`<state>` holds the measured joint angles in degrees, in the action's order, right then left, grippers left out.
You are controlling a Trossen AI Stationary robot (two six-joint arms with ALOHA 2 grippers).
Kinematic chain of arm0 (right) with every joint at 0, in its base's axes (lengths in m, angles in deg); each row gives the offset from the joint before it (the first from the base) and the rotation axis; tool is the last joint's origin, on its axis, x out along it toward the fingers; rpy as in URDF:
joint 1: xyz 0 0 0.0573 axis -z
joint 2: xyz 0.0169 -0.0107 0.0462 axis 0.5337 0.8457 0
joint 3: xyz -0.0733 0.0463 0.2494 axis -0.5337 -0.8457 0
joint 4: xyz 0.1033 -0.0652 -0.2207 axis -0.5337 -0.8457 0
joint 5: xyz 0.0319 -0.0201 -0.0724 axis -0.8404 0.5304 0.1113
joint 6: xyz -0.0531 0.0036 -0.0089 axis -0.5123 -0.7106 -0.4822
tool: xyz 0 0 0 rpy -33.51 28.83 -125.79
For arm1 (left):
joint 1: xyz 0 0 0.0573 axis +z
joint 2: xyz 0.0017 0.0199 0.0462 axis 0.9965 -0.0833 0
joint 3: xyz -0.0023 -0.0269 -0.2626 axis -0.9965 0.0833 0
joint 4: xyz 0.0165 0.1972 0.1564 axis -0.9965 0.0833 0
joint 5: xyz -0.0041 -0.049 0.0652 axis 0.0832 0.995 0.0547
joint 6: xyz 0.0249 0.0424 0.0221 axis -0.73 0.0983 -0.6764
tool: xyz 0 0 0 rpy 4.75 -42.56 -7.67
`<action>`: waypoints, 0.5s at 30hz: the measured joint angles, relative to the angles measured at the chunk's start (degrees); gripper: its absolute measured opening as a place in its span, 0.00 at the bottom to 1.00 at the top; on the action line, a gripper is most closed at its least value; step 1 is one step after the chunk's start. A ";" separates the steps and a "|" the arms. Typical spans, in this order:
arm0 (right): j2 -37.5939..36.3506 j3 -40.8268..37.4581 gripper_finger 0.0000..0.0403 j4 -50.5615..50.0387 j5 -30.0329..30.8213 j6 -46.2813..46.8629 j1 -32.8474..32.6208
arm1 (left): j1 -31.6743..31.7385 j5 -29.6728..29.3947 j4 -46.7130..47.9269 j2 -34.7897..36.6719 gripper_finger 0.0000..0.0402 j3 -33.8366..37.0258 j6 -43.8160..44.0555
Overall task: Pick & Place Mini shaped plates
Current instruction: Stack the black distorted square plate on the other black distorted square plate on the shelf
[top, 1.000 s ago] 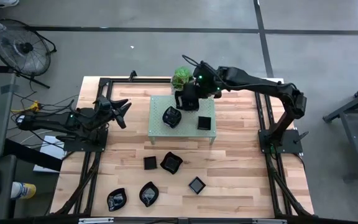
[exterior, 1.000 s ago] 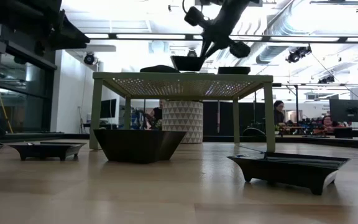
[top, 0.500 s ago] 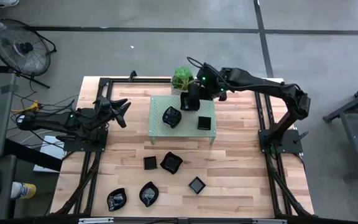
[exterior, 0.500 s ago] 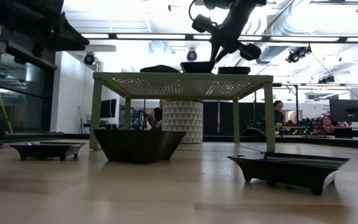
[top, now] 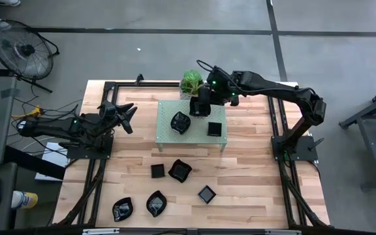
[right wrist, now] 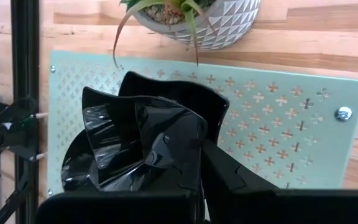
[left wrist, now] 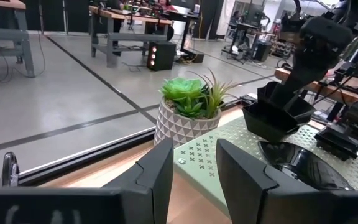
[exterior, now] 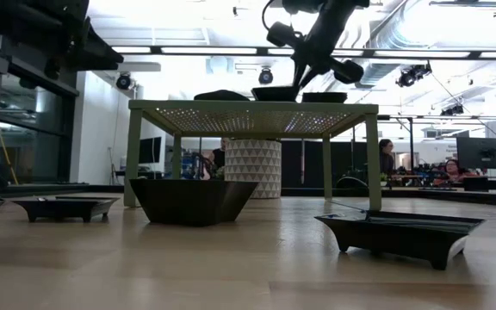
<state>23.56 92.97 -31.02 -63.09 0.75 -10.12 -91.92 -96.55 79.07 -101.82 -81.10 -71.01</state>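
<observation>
My right gripper [top: 202,108] hangs over the far part of the pale green rack [top: 168,138], shut on a black mini plate [left wrist: 271,119] held low over the rack top. Two more plates lie on the rack, a wavy one [top: 180,122] and a square one [top: 215,128]. Several others rest on their bases on the wooden table nearer the front, among them a square plate [top: 157,171] and a deep one [exterior: 192,200]. My left gripper [top: 126,117] waits open near the table's left edge, holding nothing. My right gripper pinches the plate's raised rim [left wrist: 289,99] between its two fingers, slanting down from above and from the table's right. The plate hangs tilted below the fingers [exterior: 304,71], its base close over the rack top. Whether it touches the rack I cannot tell.
A small potted plant [top: 190,81] stands on the table just behind the rack's far edge, close to my right gripper. The black arm frames [top: 90,189] run along both table sides. Bare wood lies right of the rack [top: 250,150].
My right gripper has sunk a little with the plate and shifted slightly toward the table's right, bringing the plate down close to the rack top. Its grip has stayed shut.
</observation>
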 joint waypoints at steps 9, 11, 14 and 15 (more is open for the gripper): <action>0.04 0.00 0.00 0.07 1.07 -0.23 0.00 | 0.00 0.02 0.00 0.00 0.30 0.00 0.00; 0.04 0.00 0.00 0.11 1.07 -0.33 0.00 | 0.00 0.02 0.00 0.00 0.30 0.00 0.00; 0.04 0.00 0.00 0.13 1.08 -0.47 0.00 | 0.00 0.02 0.00 0.00 0.30 0.00 0.00; 0.04 0.00 0.00 0.13 1.08 -0.52 0.00 | 0.00 0.02 0.00 0.00 0.30 0.00 0.00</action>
<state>23.60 92.97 -30.89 -62.01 0.23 -10.12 -91.92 -96.53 79.07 -101.82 -81.10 -71.01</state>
